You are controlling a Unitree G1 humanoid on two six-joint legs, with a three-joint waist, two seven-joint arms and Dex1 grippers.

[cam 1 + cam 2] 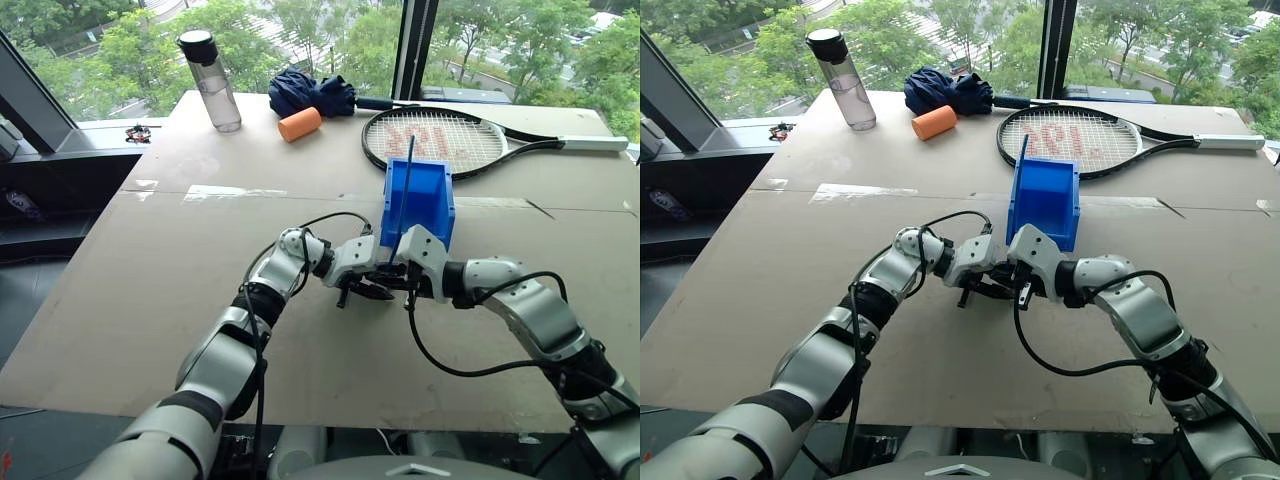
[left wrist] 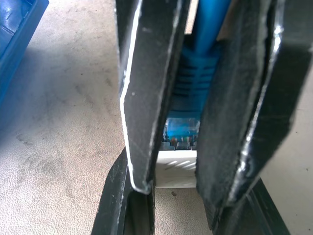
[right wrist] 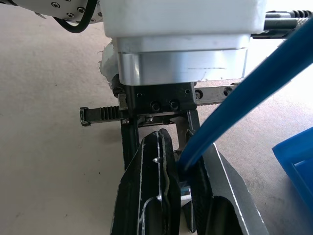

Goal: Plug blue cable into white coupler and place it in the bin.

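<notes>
Above the table point(image 1: 150, 300), just before the bright-blue plastic bin point(image 1: 418, 205), the right end effector pinches the thin light-blue cable point(image 2: 195, 73) by its plug, and the left end effector holds the small white boxy coupler point(image 2: 176, 169). Best to keep both in line and push straight.

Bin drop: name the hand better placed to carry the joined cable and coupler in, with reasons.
Right, probably. The right hand is clamped on the cable at its plug, seated against the coupler. The left hand pinches the coupler. Both are just before the bin.
</notes>
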